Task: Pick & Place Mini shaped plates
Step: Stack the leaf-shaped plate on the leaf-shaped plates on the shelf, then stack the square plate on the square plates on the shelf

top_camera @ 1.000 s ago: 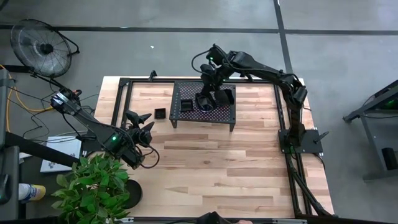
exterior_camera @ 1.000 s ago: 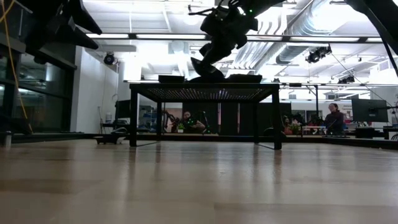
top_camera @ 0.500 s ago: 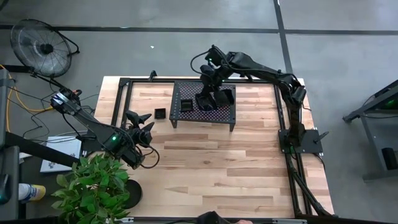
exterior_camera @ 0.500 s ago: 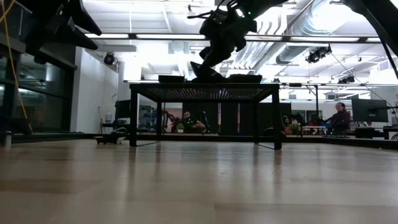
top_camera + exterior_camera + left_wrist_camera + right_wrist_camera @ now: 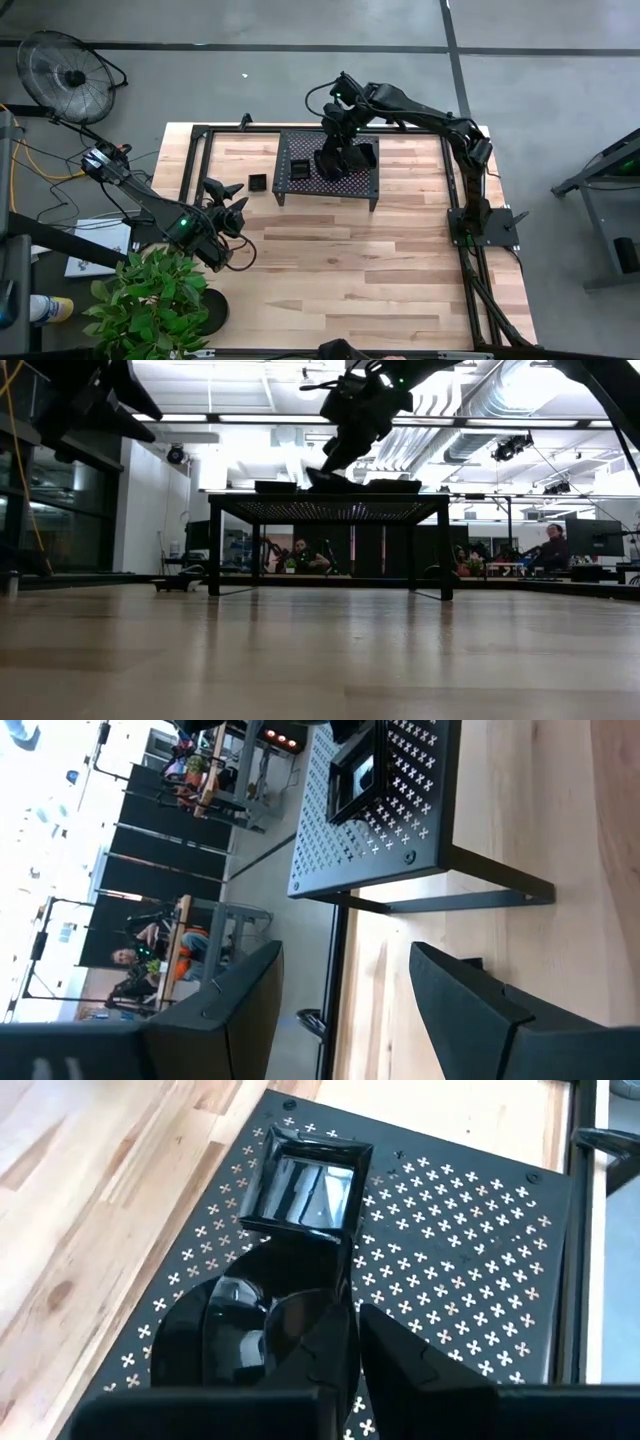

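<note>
**A:** Right wrist view: where is the right gripper (image 5: 350,1318)?

**B:** Low over the perforated mesh rack (image 5: 470,1260), right at a rounded glossy black dish (image 5: 215,1342). I cannot tell whether it is gripping the dish or letting it go.

**A:** And past that?

**B:** A square mini plate (image 5: 305,1185) sits flat on the rack, touching or just beside the rounded one. It has a raised rim and a mirror-like base. Another small square plate (image 5: 257,181) sits on the wooden table (image 5: 350,260), just off the rack's left end.

**A:** How would they handle?

**B:** I'd judge them light, rigid and slick, probably glazed, so they may chip if dropped. I'd pinch across the raised rim with one finger inside the wall and one outside. The glossy base offers no hold.

**A:** The left gripper (image 5: 345,952)?

**B:** It waits near the table's left edge, about half open with nothing between its fingers.
</note>
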{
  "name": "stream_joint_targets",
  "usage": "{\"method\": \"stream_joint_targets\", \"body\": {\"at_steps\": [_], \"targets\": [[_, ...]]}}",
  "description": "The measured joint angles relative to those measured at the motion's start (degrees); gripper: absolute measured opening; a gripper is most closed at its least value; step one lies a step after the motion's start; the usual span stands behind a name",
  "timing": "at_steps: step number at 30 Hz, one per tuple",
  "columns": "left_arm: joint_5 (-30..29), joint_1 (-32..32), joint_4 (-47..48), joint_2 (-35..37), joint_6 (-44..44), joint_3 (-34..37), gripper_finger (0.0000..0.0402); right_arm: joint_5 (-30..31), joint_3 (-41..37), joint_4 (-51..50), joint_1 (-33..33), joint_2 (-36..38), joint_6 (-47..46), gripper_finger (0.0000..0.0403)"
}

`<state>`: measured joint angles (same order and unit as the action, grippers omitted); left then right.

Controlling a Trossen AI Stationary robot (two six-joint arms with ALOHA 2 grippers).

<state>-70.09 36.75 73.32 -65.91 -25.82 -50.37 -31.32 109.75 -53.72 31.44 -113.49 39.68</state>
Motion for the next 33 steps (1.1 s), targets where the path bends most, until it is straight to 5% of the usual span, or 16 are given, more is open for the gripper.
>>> {"method": "stream_joint_targets", "body": {"at_steps": [17,33], "targets": [[2.0,0.0,0.0,0.0,0.0,0.0,0.0213,2.7,0.3,2.5,0.0,0.2,-5.4,0.0096],[5.3,0.0,-1.4,0.0,-0.2,0.0,0.0213,11.3,3.1,-2.9,-2.7,7.4,-10.8,0.0103]]}}
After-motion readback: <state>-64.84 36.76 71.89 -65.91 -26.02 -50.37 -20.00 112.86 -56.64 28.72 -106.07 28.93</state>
